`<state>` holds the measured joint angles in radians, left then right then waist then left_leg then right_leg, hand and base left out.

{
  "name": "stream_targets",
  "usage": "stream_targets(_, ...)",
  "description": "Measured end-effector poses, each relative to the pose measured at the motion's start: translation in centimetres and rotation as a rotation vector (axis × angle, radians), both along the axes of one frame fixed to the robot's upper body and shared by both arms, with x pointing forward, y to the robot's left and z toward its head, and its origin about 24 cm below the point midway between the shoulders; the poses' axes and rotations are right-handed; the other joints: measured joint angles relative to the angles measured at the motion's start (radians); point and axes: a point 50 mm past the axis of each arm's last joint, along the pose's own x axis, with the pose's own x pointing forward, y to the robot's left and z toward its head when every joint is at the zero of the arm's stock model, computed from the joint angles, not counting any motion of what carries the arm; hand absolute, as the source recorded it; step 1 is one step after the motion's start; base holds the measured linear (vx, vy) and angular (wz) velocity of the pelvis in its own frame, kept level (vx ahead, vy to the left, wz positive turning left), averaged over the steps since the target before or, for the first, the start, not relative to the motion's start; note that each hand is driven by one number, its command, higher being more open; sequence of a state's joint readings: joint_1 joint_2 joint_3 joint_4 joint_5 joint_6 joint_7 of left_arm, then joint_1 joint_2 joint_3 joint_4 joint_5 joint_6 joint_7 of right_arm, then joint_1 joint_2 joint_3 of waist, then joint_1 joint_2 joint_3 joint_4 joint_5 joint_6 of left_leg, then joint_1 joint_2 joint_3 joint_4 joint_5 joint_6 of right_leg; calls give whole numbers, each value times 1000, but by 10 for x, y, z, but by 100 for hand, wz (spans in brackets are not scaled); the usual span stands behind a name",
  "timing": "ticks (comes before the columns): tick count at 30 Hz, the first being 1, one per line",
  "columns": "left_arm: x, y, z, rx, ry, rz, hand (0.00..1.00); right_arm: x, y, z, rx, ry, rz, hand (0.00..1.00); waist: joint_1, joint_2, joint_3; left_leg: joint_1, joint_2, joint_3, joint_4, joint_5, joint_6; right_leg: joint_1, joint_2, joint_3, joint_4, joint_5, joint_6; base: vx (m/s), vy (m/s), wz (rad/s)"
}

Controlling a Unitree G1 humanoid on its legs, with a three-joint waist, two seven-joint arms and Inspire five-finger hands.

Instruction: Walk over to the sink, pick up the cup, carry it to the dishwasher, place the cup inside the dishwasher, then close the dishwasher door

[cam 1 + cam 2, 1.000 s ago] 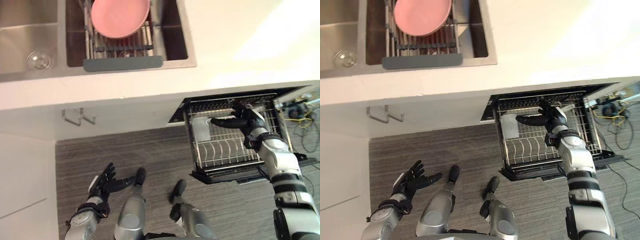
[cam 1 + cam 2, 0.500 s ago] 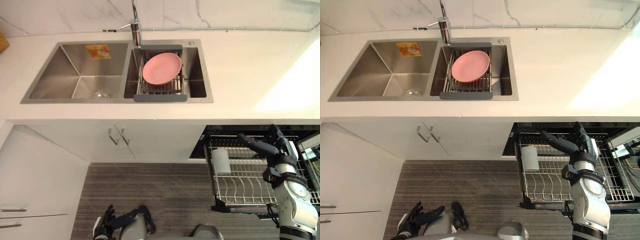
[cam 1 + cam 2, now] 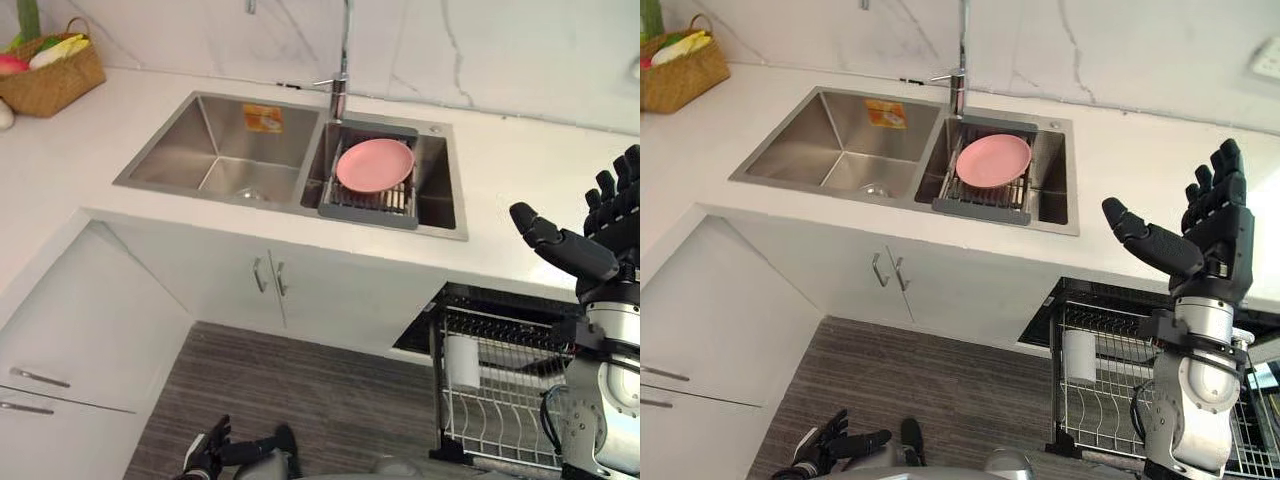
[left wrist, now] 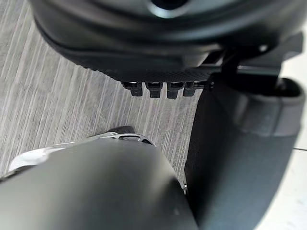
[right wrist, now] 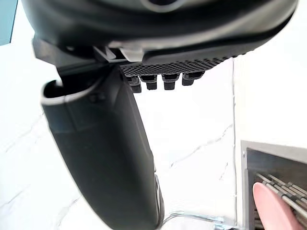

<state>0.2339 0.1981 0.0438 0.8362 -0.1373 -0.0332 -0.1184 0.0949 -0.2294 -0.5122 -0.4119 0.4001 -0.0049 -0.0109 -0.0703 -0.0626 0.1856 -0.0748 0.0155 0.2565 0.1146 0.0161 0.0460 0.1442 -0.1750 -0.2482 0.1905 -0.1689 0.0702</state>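
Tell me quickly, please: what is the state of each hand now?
Left hand: open, fingers spread, holding nothing.
Right hand: open, fingers straight, holding nothing.

We are seeing a brushed-steel sink at eleven o'clock, a smooth matt pink plate, a smooth white tabletop, a shiny wire dishwasher rack at five o'clock, and a grey wood-grained floor.

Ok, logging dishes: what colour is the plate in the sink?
The plate is pink; clearest in left eye view.

A home kitchen: double sink, marble backsplash, open dishwasher.
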Motion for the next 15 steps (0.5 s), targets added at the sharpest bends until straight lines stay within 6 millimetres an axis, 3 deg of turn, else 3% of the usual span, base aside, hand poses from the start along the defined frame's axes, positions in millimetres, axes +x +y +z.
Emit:
stream_targets(9, -4, -1, -3, -41, -4, 54, 100, -10, -6, -8, 33, 19, -73, 100, -3, 13, 9, 39, 1, 40, -50, 1, 0, -6, 4, 74, -4, 23, 1, -38, 34, -15)
stream_targets(11, -2, -5, -3, -71, -19, 73, 100, -11, -7, -7, 33, 17, -83, 100, -5, 32, 22, -6, 21, 46, 42, -40, -1, -11, 14, 85, -5, 8, -17, -71, -26, -8)
stream_targets(12, 1, -9, -2, -103, -39, 86, 100, -11, -7, -5, 26, 10, -82, 100, 0, 54, 34, -68, 57, 48, 170, -95, -13, -18, 31, 91, -4, -23, -21, -69, -71, -18)
stream_targets(13, 5, -14, -2, -133, -68, 107, 100, -11, -6, -3, 15, 5, -77, 100, 1, 88, 53, -114, 97, 44, 267, -135, -18, -26, 56, 107, 4, -44, -3, -106, -95, -19)
stream_targets(15, 7, -22, -2, -170, -96, 101, 100, -11, -6, -3, 14, 11, -77, 100, 1, 122, 72, -136, 143, 35, 347, -152, -26, -27, 85, 116, 16, -49, -4, -103, -66, -11)
